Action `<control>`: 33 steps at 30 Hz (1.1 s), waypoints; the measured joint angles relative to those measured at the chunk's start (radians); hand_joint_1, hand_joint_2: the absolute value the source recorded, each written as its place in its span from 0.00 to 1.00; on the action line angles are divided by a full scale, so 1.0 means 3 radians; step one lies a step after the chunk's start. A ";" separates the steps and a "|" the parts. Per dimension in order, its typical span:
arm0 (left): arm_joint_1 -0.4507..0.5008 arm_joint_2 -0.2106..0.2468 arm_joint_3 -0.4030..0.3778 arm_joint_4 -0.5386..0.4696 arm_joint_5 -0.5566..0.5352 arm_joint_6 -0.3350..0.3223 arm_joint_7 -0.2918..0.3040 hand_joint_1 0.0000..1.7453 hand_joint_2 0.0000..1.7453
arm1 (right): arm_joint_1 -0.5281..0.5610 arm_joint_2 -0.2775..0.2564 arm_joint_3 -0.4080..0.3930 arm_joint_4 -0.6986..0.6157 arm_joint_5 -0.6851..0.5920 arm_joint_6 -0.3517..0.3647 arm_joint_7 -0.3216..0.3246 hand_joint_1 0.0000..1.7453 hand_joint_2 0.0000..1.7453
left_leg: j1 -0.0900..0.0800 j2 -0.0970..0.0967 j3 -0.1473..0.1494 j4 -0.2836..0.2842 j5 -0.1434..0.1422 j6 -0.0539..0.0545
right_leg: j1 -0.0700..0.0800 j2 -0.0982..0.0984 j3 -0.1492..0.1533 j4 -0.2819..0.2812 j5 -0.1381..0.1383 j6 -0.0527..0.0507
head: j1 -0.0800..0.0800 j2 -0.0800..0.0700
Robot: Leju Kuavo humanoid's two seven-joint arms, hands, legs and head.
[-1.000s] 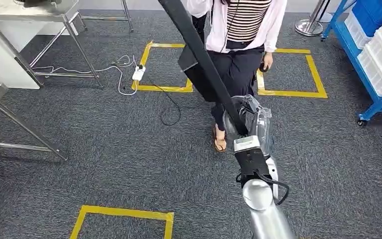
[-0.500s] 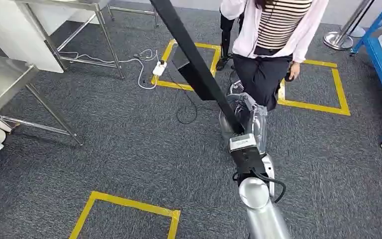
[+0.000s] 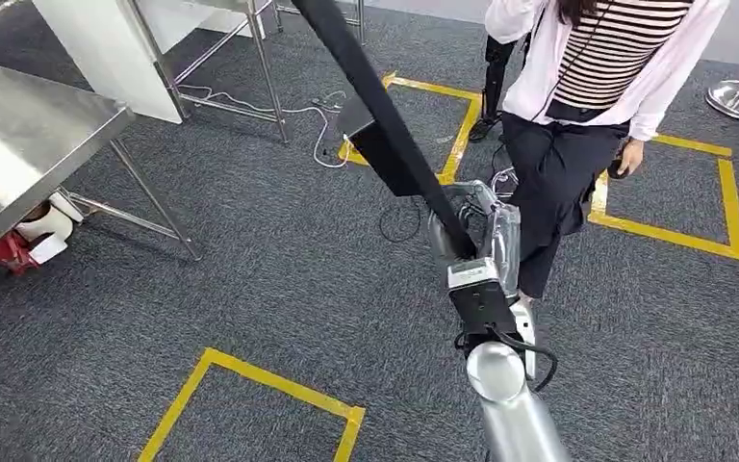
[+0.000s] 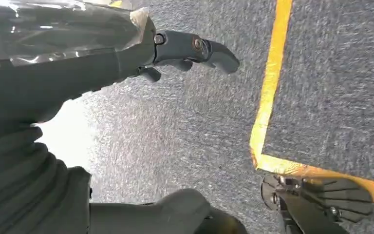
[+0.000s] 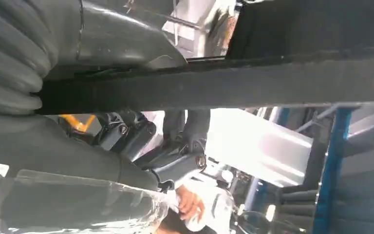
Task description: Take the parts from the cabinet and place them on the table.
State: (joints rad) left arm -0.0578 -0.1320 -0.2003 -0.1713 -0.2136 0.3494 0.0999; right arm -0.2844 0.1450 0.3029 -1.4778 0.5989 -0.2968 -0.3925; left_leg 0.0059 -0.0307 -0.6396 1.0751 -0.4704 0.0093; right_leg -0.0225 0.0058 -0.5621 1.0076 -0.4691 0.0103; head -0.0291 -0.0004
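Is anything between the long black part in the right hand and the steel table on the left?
Yes, cables. Only carpet and cables lie between the right hand, which grips the black part, and the steel table. The person sits on the part's other side.

Long part (image 3: 385,115): matte black. Right hand (image 3: 476,226): grey under a clear glossy cover; arm (image 3: 515,414) silver. Left hand (image 4: 78,73): dark grey. Carpet (image 3: 250,279): dark grey, speckled, w/ yellow tape squares (image 3: 269,385). Counter (image 3: 19,144): bright steel. Person (image 3: 597,87): black-and-white striped top, white jacket, black trousers (roll (image 3: 43,223) below counter: white).
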 joint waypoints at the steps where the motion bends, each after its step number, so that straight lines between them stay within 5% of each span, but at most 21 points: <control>1: -0.0008 0.0001 0.0001 0.0000 0.0000 0.0010 -0.0005 0.00 1.00 | 0.0000 0.0000 0.0000 0.0000 -0.0001 0.0000 0.0000 1.00 1.00 | 0.0007 0.0056 -0.0127 0.0257 -0.0137 -0.0010 | 0.0013 -0.0031 0.0000 0.0001 -0.0007 -0.0021 | 0.0003 0.0000; 3: -0.0013 0.0004 0.0005 -0.0001 0.0000 0.0029 -0.0010 0.00 1.00 | 0.0004 -0.0003 0.0000 0.0006 -0.0001 0.0001 0.0000 1.00 1.00 | 0.0014 0.0079 -0.0390 0.0770 -0.0338 -0.0018 | 0.0034 -0.0102 0.0000 0.0001 -0.0017 -0.0042 | -0.0002 0.0000; 4: -0.0011 0.0006 0.0008 0.0000 0.0000 0.0029 -0.0011 0.00 1.00 | 0.0004 -0.0003 0.0000 0.0011 -0.0001 0.0001 0.0000 1.00 1.00 | 0.0014 0.0079 -0.0444 0.0862 -0.0332 -0.0015 | 0.0042 -0.0134 0.0001 0.0002 -0.0020 -0.0047 | 0.0000 0.0000; 5: -0.0008 0.0009 0.0009 0.0000 0.0000 0.0029 -0.0011 0.00 1.00 | 0.0003 -0.0003 0.0000 0.0011 -0.0001 0.0001 0.0000 1.00 1.00 | 0.0013 0.0080 -0.0418 0.0794 -0.0258 -0.0006 | 0.0046 -0.0162 0.0006 0.0002 -0.0024 -0.0051 | -0.0001 0.0000; 7: -0.0008 0.0013 0.0010 0.0000 0.0001 0.0029 -0.0011 0.00 1.00 | 0.0000 0.0000 0.0003 0.0011 -0.0001 0.0001 0.0000 1.00 1.00 | 0.0005 0.0135 -0.0130 0.0230 0.0039 0.0040 | 0.0063 -0.0221 0.0022 0.0001 -0.0035 -0.0064 | 0.0000 0.0000; 8: -0.0011 0.0013 0.0010 -0.0001 0.0001 0.0029 -0.0013 0.00 1.00 | -0.0002 0.0005 0.0006 0.0011 -0.0001 0.0001 0.0000 1.00 1.00 | -0.0015 0.0244 0.0041 -0.0079 0.0149 0.0076 | 0.0069 -0.0246 0.0032 0.0000 -0.0046 -0.0057 | -0.0001 0.0000; 9: -0.0024 0.0014 0.0010 -0.0001 0.0001 0.0029 -0.0014 0.00 1.00 | -0.0003 0.0006 0.0006 0.0011 -0.0001 0.0001 0.0000 1.00 1.00 | -0.0052 0.0344 0.0077 -0.0157 0.0089 0.0080 | 0.0093 -0.0267 0.0030 -0.0001 -0.0050 -0.0049 | 0.0004 0.0000; 13: -0.0022 0.0015 0.0014 -0.0001 0.0001 0.0032 -0.0017 0.00 1.00 | -0.0016 0.0014 0.0010 0.0011 -0.0001 0.0001 0.0000 1.00 1.00 | -0.0077 0.0201 0.0073 -0.0207 0.0117 0.0126 | 0.0095 -0.0380 0.0061 -0.0028 -0.0064 0.0005 | -0.0002 0.0000; 14: -0.0014 0.0014 0.0020 -0.0001 0.0001 0.0033 -0.0015 0.00 1.00 | -0.0014 0.0023 0.0010 0.0005 0.0000 0.0000 0.0000 1.00 1.00 | -0.0025 0.0172 0.0128 -0.0268 0.0158 0.0140 | 0.0094 -0.0298 0.0026 0.0019 -0.0096 0.0024 | 0.0007 0.0000; 15: -0.0019 0.0011 0.0028 -0.0001 0.0001 0.0038 -0.0017 0.00 1.00 | -0.0015 0.0023 0.0011 0.0005 0.0001 0.0000 -0.0001 1.00 1.00 | -0.0031 0.0145 0.0146 -0.0296 0.0174 0.0167 | 0.0084 -0.0143 0.0001 0.0137 -0.0152 0.0016 | 0.0010 0.0000; 16: -0.0031 0.0010 0.0034 -0.0001 0.0001 0.0037 -0.0017 0.00 1.00 | -0.0017 0.0015 0.0011 0.0005 0.0001 -0.0001 -0.0009 1.00 1.00 | -0.0031 0.0112 0.0147 -0.0295 0.0177 0.0170 | 0.0068 -0.0067 -0.0109 0.0371 -0.0253 -0.0002 | 0.0011 0.0000; 19: -0.0032 -0.0003 0.0037 -0.0001 0.0001 0.0036 -0.0020 0.00 1.00 | 0.0019 -0.0014 0.0010 0.0014 0.0004 -0.0001 -0.0001 1.00 1.00 | -0.0027 -0.0014 0.0145 -0.0293 0.0175 0.0169 | 0.0051 -0.0035 -0.0477 0.1046 -0.0474 0.0011 | 0.0028 0.0000; 21: -0.0024 -0.0003 0.0039 -0.0001 0.0001 0.0037 -0.0020 0.00 1.00 | 0.0022 -0.0023 0.0010 0.0014 0.0003 -0.0003 -0.0001 1.00 1.00 | -0.0021 -0.0105 0.0153 -0.0289 0.0173 0.0163 | 0.0032 -0.0032 -0.0399 0.0787 -0.0303 0.0086 | 0.0027 0.0000; 23: -0.0026 -0.0009 0.0041 -0.0001 0.0001 0.0037 -0.0020 0.00 1.00 | 0.0020 -0.0024 0.0010 0.0014 0.0001 -0.0003 -0.0001 1.00 1.00 | -0.0007 -0.0184 0.0157 -0.0261 0.0155 0.0134 | -0.0006 0.0044 -0.0123 0.0161 -0.0030 0.0160 | 0.0027 0.0000; 24: -0.0027 -0.0006 0.0042 -0.0001 0.0001 0.0037 -0.0020 0.00 1.00 | 0.0020 -0.0028 0.0010 0.0014 0.0001 -0.0003 -0.0001 1.00 1.00 | -0.0011 -0.0214 0.0144 -0.0237 0.0141 0.0108 | -0.0016 0.0125 -0.0066 0.0016 -0.0006 0.0152 | 0.0036 0.0000; 26: -0.0019 -0.0009 0.0042 -0.0001 0.0001 0.0039 -0.0020 0.00 1.00 | 0.0020 -0.0032 0.0011 0.0014 0.0002 -0.0004 -0.0002 1.00 1.00 | -0.0018 -0.0254 0.0113 -0.0222 0.0132 0.0067 | 0.0009 0.0077 -0.0042 0.0005 0.0016 0.0075 | 0.0028 0.0000; 28: 0.0002 -0.0005 0.0042 0.0000 0.0001 0.0041 -0.0020 0.00 1.00 | 0.0016 -0.0024 0.0011 0.0014 0.0003 -0.0003 -0.0001 1.00 1.00 | 0.0000 -0.0277 0.0101 -0.0231 0.0138 0.0041 | 0.0025 0.0044 -0.0045 0.0005 0.0027 0.0037 | 0.0028 0.0000; 29: 0.0008 -0.0003 0.0042 0.0000 0.0001 0.0042 -0.0020 0.00 1.00 | 0.0011 -0.0019 0.0011 0.0013 0.0001 -0.0004 -0.0003 1.00 1.00 | 0.0010 -0.0204 0.0098 -0.0201 0.0112 0.0025 | -0.0004 0.0022 -0.0039 -0.0013 0.0038 0.0010 | 0.0028 0.0000; 30: 0.0008 -0.0004 0.0041 0.0000 0.0001 0.0043 -0.0020 0.00 1.00 | 0.0011 -0.0008 0.0011 0.0013 0.0001 -0.0004 -0.0003 1.00 1.00 | -0.0007 -0.0053 0.0065 -0.0112 0.0046 0.0006 | 0.0000 0.0006 -0.0033 -0.0013 0.0035 -0.0014 | 0.0013 0.0000; 31: 0.0002 -0.0004 0.0041 -0.0001 0.0001 0.0043 -0.0020 0.00 1.00 | 0.0007 -0.0004 0.0010 0.0013 0.0003 -0.0004 -0.0003 1.00 1.00 | -0.0003 0.0038 -0.0040 0.0104 -0.0090 -0.0012 | 0.0008 -0.0022 -0.0031 -0.0012 0.0028 -0.0028 | 0.0000 0.0000; 33: -0.0005 -0.0004 0.0041 -0.0001 0.0001 0.0057 -0.0020 0.00 1.00 | 0.0008 -0.0005 0.0009 0.0015 0.0003 -0.0004 -0.0002 1.00 1.00 | 0.0007 0.0078 -0.0302 0.0625 -0.0325 -0.0027 | 0.0023 -0.0084 -0.0033 -0.0011 0.0020 -0.0040 | 0.0001 0.0000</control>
State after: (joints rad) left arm -0.0592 -0.1331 -0.1880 -0.1717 -0.2132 0.3666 0.0938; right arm -0.2821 0.1434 0.3056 -1.4733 0.5997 -0.2979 -0.3933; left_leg 0.0081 -0.0072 -0.7302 1.2627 -0.5680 0.0011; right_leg -0.0154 -0.0194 -0.5719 1.0042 -0.4632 -0.0018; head -0.0286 -0.0004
